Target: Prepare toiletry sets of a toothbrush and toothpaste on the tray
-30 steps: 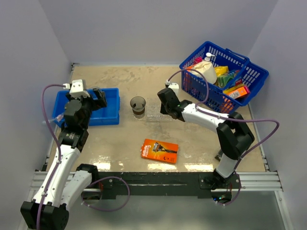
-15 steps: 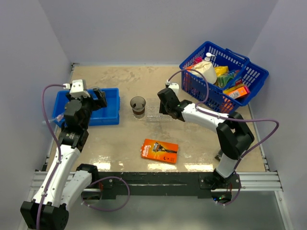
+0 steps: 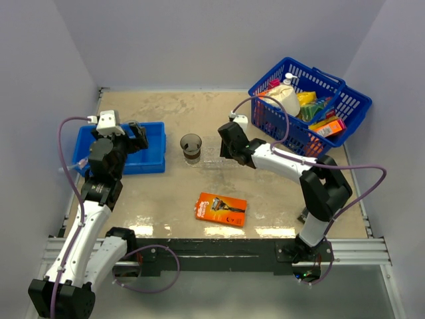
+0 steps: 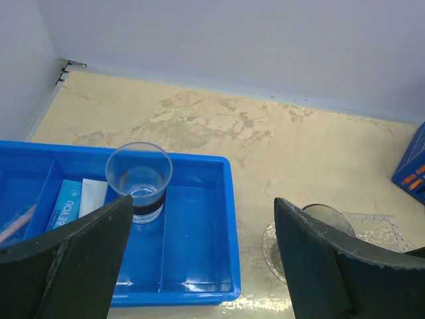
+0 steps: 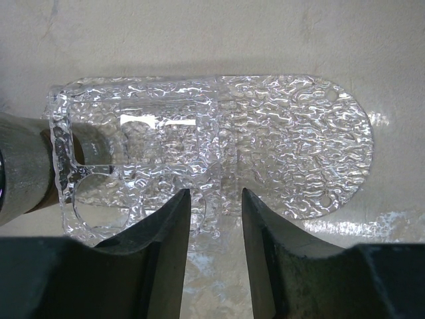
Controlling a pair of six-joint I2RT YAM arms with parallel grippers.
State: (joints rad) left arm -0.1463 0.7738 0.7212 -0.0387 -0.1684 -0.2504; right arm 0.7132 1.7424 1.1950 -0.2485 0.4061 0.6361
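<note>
The tray (image 5: 285, 133) should be steadied gently, without tipping the cup (image 5: 23, 166) at frame left, by the right hand (image 5: 214, 199), barely parted, its hold unclear.

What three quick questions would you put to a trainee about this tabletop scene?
1. True or false: the orange razor pack lies inside the wire basket.
2. The toothpaste tube in the left wrist view lies in: A the blue bin, B the wire basket, C the bare table.
3. Fill in: the right gripper hangs over the clear ___.
Key: 1 false; 2 A; 3 tray.
</note>
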